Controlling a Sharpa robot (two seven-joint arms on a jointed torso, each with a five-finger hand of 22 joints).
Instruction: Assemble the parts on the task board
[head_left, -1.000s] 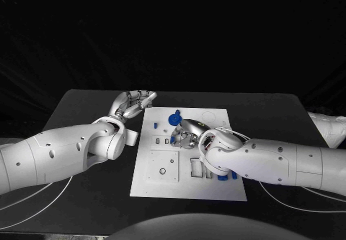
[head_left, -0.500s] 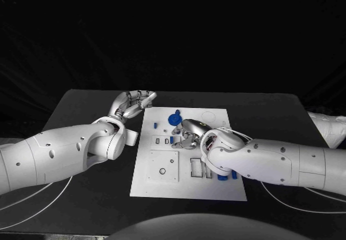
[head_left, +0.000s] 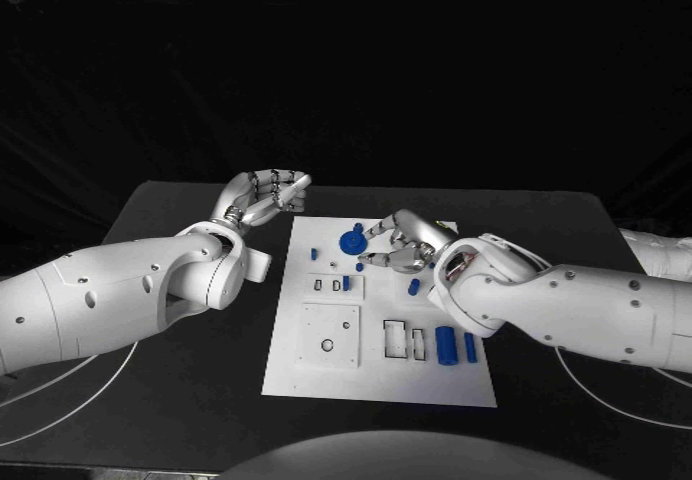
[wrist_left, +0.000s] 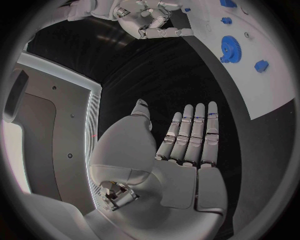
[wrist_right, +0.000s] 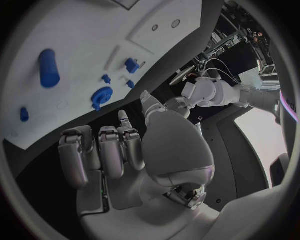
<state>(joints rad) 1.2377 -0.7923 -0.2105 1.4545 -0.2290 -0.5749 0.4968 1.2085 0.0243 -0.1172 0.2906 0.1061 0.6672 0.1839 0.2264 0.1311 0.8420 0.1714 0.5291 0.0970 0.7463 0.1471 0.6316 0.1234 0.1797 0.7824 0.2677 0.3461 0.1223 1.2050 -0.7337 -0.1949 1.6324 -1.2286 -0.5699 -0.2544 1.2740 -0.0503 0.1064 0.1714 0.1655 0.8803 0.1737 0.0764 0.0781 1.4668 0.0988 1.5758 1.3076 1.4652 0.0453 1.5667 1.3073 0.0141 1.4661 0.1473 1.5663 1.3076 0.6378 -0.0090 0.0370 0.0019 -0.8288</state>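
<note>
Beside the board's far-left corner, your left hand hovers; over its far end, your right hand.

Going left to right: your left hand holds nothing, fingers straight and side by side above the black desk, just off the task board. The blue gear lies flat between the two hands, nearer your right. It looks light, rigid and smooth, so pinch it across the toothed rim. Your right hand hangs empty, fingers curled loosely; the blue cylinder lies back towards its wrist.

Head camera looking down, wrist cameras close behind each palm (all share the task board)
</note>
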